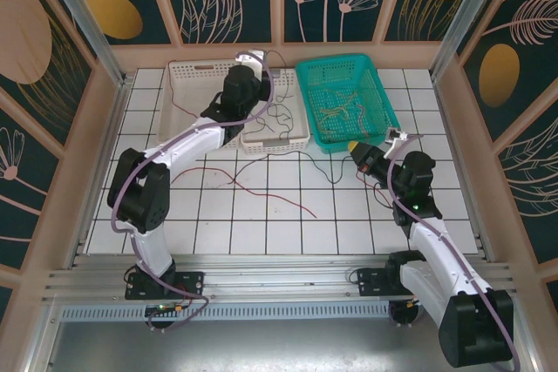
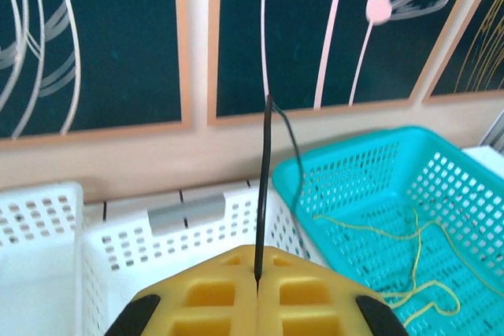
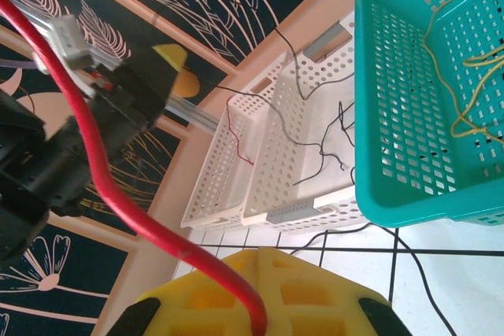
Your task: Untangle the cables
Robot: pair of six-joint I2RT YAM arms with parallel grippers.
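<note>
My left gripper is shut on a thin black cable that rises straight from its yellow jaws, then droops toward the teal basket. In the top view it hangs over the white baskets. My right gripper is shut on a red cable that arcs up to the left; from above it sits in front of the teal basket. Yellow cables lie in the teal basket. Another red cable lies on the tiles. Black cables are in the nearer white basket.
Two white perforated baskets stand side by side at the back, left of the teal one. A short red wire lies in the far white basket. A black cable trails across the tiles near the right gripper. Wooden walls enclose the tiled table.
</note>
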